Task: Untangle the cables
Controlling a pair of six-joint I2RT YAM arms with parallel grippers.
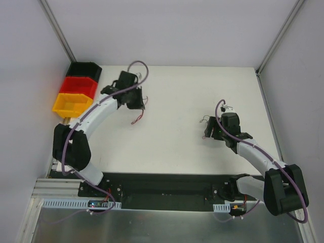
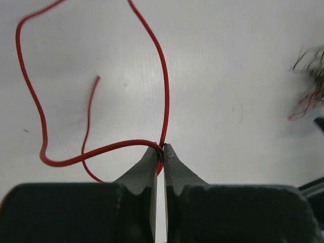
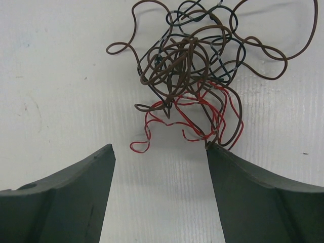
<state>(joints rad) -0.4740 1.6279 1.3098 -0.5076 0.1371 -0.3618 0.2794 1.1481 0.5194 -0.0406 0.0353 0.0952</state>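
The left tool was shut on one red cable, already free and well apart from the tangle on the counter. The right tool stood wide open just beside that tangle, empty; I judged most untangling was left.

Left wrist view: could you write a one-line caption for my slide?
Left claw shut on a looping red wire, white table behind.
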